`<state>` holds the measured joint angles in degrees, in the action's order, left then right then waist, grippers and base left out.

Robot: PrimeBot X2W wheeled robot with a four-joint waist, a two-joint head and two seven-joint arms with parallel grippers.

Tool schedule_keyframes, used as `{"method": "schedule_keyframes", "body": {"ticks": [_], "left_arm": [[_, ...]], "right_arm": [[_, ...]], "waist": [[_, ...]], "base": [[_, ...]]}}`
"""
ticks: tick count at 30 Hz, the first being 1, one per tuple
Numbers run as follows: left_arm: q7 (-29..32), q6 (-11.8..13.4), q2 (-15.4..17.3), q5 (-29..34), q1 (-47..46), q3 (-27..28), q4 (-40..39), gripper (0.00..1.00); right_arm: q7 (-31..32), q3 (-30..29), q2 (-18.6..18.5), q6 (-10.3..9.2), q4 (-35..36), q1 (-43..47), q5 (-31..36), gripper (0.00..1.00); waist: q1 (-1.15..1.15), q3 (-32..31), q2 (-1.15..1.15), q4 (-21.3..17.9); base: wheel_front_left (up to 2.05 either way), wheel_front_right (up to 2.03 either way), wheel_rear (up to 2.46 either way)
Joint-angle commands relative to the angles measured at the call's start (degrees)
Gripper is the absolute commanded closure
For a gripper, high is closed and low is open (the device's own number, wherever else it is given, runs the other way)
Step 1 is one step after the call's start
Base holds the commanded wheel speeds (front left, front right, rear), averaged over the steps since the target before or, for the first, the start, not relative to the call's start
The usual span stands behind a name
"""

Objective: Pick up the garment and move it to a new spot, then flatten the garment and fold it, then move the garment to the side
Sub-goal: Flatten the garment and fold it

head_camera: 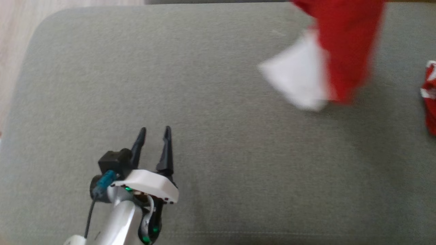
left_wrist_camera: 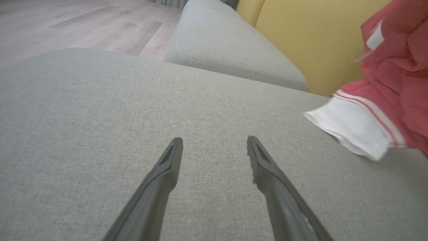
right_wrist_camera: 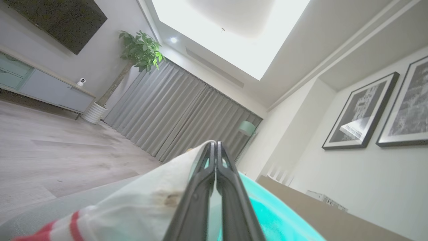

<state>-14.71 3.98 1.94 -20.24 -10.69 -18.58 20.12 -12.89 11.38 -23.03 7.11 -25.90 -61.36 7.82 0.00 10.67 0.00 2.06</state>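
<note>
The garment is red with a white hem and hangs blurred above the grey seat at the back right, its top running out of the head view. In the left wrist view the garment dangles at the right, its white hem low over the cushion. My right gripper is shut, with the garment's white, red-striped cloth pinched at its fingers and a turquoise surface on their other side. My left gripper is open and holds nothing, low over the seat at the front left.
A second red and white cloth lies at the seat's right edge. A yellow backrest and a grey cushion stand beyond the seat. Wooden floor lies past the left edge.
</note>
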Motion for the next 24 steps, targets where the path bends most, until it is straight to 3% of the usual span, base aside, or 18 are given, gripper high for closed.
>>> {"method": "schedule_keyframes", "body": {"ticks": [1, 7, 12, 19, 24], "left_arm": [[-0.3, 0.1, 0.9, -0.9, -2.0, 0.5, -1.6, 0.0], [-0.3, 1.0, 0.9, -3.7, -2.7, -3.1, -1.8, 0.0], [-0.3, 1.6, 0.9, -4.6, -2.1, -4.7, -1.5, 0.0], [-0.3, 1.9, 0.9, -4.2, -1.4, -4.2, -1.5, 0.0], [-0.3, 1.6, 0.9, -2.6, -1.8, -3.2, -1.7, 0.0]], "right_arm": [[0.8, 3.0, -0.6, 0.37, -0.4, -4.5, 0.2, 1.0], [1.7, 15.1, 1.2, 0.37, -7.3, -15.6, 1.6, 1.0], [-0.2, 20.1, 3.9, 0.37, -13.8, -23.5, 3.1, 1.0], [-1.8, 20.8, 4.4, 0.37, -19.1, -25.6, 3.6, 1.0], [-2.1, 17.8, 1.0, 0.37, -18.6, -17.7, 1.9, 1.0]], "waist": [[0.0, 0.8, 0.0, 1.6], [0.0, 2.0, 0.0, 7.4], [0.0, 1.4, 0.0, 11.8], [0.0, 1.1, 0.0, 13.5], [0.0, 2.7, 0.0, 11.7]], "base": [[0.0, 0.0, 0.0], [0.0, 0.0, 0.0], [0.0, 0.0, 0.0], [0.0, 0.0, 0.0], [0.0, 0.0, 0.0]]}}
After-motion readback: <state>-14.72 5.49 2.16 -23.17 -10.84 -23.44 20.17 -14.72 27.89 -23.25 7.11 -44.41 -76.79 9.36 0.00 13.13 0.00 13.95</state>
